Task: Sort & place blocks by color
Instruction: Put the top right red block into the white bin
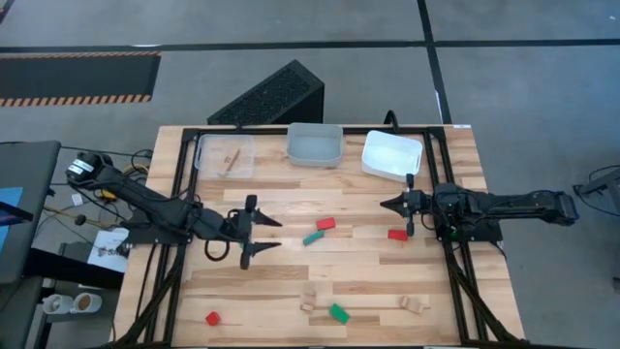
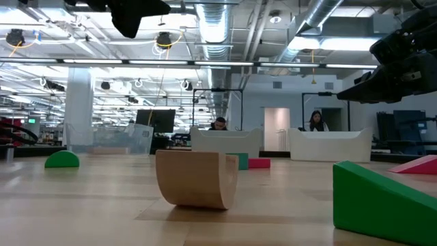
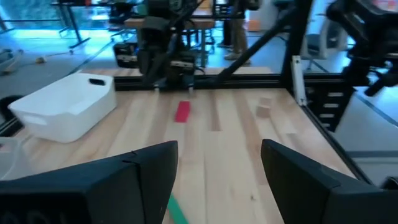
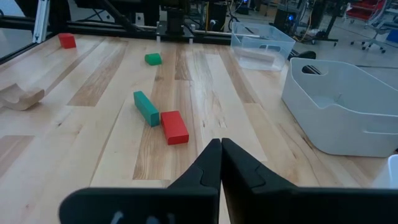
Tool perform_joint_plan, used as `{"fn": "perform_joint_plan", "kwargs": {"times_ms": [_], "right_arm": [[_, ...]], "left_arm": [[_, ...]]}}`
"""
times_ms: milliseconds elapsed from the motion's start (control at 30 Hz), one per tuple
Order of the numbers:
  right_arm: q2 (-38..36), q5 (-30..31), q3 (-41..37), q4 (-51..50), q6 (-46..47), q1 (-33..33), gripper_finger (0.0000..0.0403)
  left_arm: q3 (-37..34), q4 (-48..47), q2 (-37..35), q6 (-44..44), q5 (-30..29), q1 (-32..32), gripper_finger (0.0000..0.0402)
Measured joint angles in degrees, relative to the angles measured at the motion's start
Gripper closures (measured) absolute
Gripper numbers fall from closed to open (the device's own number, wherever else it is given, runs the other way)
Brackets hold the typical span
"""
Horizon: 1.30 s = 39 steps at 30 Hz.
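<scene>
Small wooden blocks lie flat on the table. A red brick and a green brick lie side by side at the middle, and another red brick lies to their right. Near the front edge are a red block, a green block, a plain wood arch and a plain wood piece. My left gripper hangs open left of the middle bricks, pointing at them, with nothing between its fingers. My right gripper is shut and empty, right of the middle.
Three trays stand along the far edge: a clear one on the left with a plain wood piece in it, a grey one in the middle, and a white one on the right. Black frame rails run along the table's sides.
</scene>
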Motion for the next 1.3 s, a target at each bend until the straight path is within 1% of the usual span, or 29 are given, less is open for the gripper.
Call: {"fn": "perform_joint_plan", "kwargs": {"times_ms": [167, 267, 433, 533, 700, 800, 900, 1000, 1100, 1167, 1300], "right_arm": [[0.0, 0.0, 0.01, 0.02, 0.0, 0.0, 0.0376], [0.0, 0.17, 0.0, 0.1, 0.01, 0.0, 0.0375], [-0.02, 1.61, 0.01, 0.91, 0.01, -0.38, 0.0375], [0.0, 1.62, 0.01, 0.94, 0.0, -0.37, 0.0376], [0.02, 1.48, 0.18, 1.57, 4.84, -0.28, 0.0376], [0.0, 1.45, 0.31, 2.04, 8.01, -0.28, 0.0376], [0.02, 1.48, 0.36, 6.87, 12.06, -0.28, 0.0376], [0.0, 1.49, 0.44, 13.85, 15.14, -0.28, 0.0376], [0.0, 1.44, 0.56, 19.6, 17.42, -0.28, 0.0376], [0.0, 1.42, 0.59, 21.19, 17.63, -0.27, 0.0376], [0.03, 1.4, 1.6, 19.48, 18.96, -0.26, 0.037]], "left_arm": [[-0.35, -0.15, 0.0, -0.67, 0.05, 0.02, 0.0182], [-3.09, 3.51, -1.45, -0.97, -1.45, 0.01, 0.0182], [-9.14, 9.26, -9.07, -1.65, -2.68, 0.09, 0.0182], [-12.16, 10.13, -14.52, -2.69, -4.35, 0.09, 0.0182], [-14.53, 10.38, -20.74, -1.73, -8.11, 0.09, 0.0182], [-14.75, 10.92, -22.89, 0.41, -8.77, 0.09, 0.0182], [-14.75, 12.28, -24.37, 1.82, -6.43, 0.08, 0.0182], [-14.73, 13.33, -25.11, 2.16, -4.46, 0.0, 0.0182], [-14.73, 13.22, -25.05, 2.31, -3.94, 0.0, 0.0182], [-14.74, 13.1, -24.87, 2.42, -3.98, 0.0, 0.0182], [-14.79, 11.12, -24.88, 4.47, -5.71, 0.0, 0.0182]]}}
